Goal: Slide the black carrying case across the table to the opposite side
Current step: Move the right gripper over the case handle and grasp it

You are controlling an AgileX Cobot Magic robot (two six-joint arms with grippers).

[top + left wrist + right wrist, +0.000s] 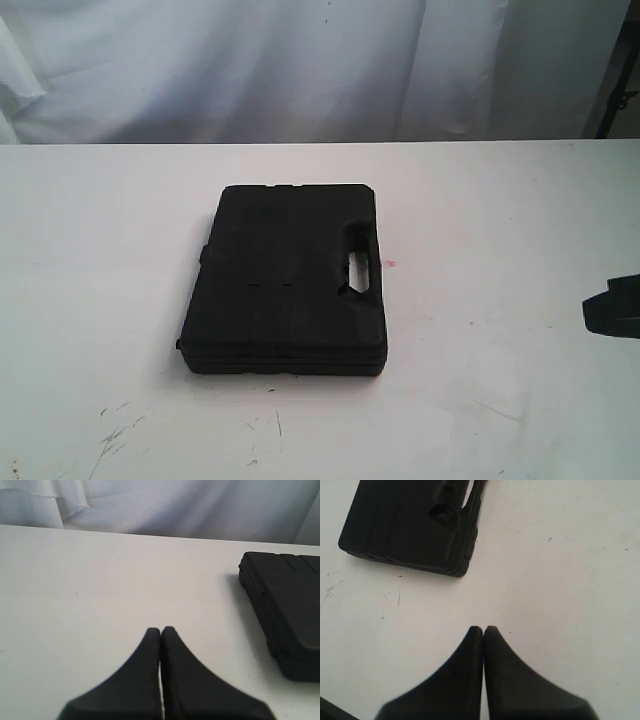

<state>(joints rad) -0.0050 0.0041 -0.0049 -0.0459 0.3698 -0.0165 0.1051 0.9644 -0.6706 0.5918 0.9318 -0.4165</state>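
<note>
The black carrying case (285,280) lies flat on the white table (100,250), slightly left of the middle, its handle cut-out facing right. My left gripper (161,629) is shut and empty above bare tabletop; the case (285,610) lies apart from it, off to one side. My right gripper (483,628) is also shut on nothing, and the case (410,525) lies well beyond its fingertips. In the exterior view only a dark piece of the right arm (613,308) shows at the right edge; the left arm is out of view there.
A tiny red spot (391,264) marks the table just right of the case. Dark scuff marks (115,435) run along the near left part. A white curtain (300,60) hangs behind the table's far edge.
</note>
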